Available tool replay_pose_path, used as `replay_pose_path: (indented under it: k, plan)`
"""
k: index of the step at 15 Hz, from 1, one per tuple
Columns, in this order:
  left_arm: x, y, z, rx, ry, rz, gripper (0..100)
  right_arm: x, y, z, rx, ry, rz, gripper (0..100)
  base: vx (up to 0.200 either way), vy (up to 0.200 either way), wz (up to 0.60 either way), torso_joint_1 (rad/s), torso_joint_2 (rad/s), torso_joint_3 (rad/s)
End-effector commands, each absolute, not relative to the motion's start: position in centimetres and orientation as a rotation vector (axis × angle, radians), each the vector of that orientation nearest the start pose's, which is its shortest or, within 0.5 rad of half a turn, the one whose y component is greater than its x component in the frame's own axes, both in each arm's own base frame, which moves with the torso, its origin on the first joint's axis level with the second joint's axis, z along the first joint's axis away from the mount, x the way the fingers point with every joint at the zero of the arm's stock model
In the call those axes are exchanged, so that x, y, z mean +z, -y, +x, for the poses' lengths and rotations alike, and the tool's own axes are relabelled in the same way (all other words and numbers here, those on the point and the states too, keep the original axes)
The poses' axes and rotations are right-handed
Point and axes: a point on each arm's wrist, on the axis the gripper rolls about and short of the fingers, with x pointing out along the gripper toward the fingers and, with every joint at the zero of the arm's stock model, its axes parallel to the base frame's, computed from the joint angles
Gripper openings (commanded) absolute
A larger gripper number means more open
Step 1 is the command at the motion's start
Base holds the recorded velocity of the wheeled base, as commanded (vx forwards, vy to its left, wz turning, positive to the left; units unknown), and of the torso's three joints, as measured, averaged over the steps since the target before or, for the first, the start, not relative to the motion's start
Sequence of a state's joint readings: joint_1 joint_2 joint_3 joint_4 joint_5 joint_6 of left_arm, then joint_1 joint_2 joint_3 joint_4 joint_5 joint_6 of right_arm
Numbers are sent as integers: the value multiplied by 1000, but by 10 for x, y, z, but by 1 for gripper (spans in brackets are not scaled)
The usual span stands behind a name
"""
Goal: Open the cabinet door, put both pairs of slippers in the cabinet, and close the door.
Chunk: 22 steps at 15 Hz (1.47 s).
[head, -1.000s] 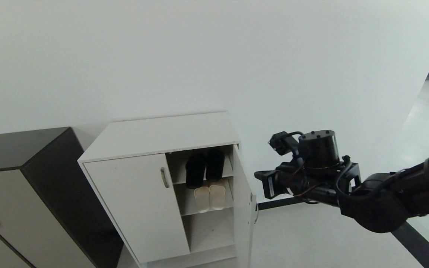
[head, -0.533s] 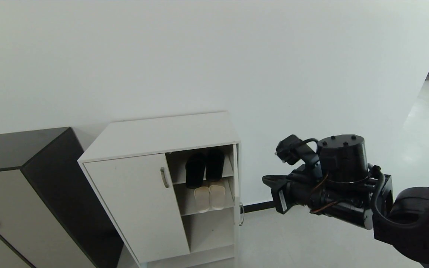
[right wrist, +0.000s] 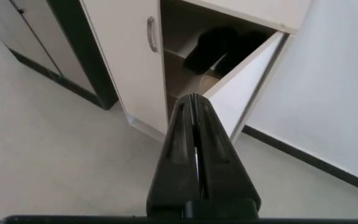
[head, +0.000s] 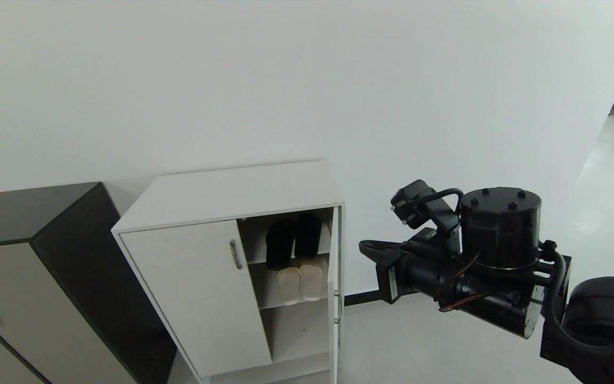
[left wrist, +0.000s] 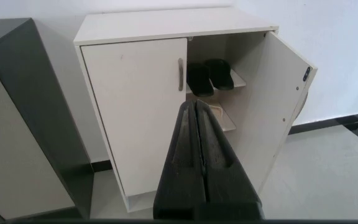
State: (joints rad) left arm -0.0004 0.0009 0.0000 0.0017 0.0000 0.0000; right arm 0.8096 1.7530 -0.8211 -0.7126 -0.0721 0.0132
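Both slipper pairs sit inside the cabinet (head: 232, 192): black pair (head: 293, 240) on the top shelf, cream pair (head: 300, 281) one shelf down. Cabinet door (head: 333, 320) stands ajar. The right gripper (head: 364, 247), clenched and empty, hangs on the door's handle side, apart from it. The left gripper (left wrist: 194, 107) is also clenched and empty.

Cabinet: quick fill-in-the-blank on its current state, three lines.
In the cabinet, the black slippers lie on the ___ shelf.
The white slippers lie one shelf ___ them.
The right door stands ___.
Missing: top; below; open.
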Motion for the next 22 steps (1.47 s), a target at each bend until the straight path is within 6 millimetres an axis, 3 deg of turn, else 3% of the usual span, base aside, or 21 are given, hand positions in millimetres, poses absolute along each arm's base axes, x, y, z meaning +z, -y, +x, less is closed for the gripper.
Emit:
replay_pose_path:
  k: [1, 5, 9, 12, 17, 22]
  plan:
    - [75, 0, -23, 0, -3, 0, 0, 173, -231, 221, 735, -221, -91, 0, 0, 0, 600, 2, -2, 2]
    - [75, 0, -23, 0, -3, 0, 0, 169, -230, 220, 737, -232, -96, 0, 0, 0, 600, 1, 2, -1]
    - [75, 0, -23, 0, -3, 0, 0, 166, -227, 222, 724, -195, -100, 0, 0, 0, 0, 0, 0, 0]
    - [75, 0, -23, 0, -3, 0, 0, 165, -195, 241, 613, -216, -91, 0, 0, 0, 0, 0, 0, 0]
    - [75, 0, -23, 0, -3, 0, 0, 120, -143, 247, 543, -397, -107, 0, 0, 0, 0, 0, 0, 0]
    - [75, 0, -23, 0, -3, 0, 0, 75, -148, 266, 528, -495, -126, 0, 0, 0, 0, 0, 0, 0]
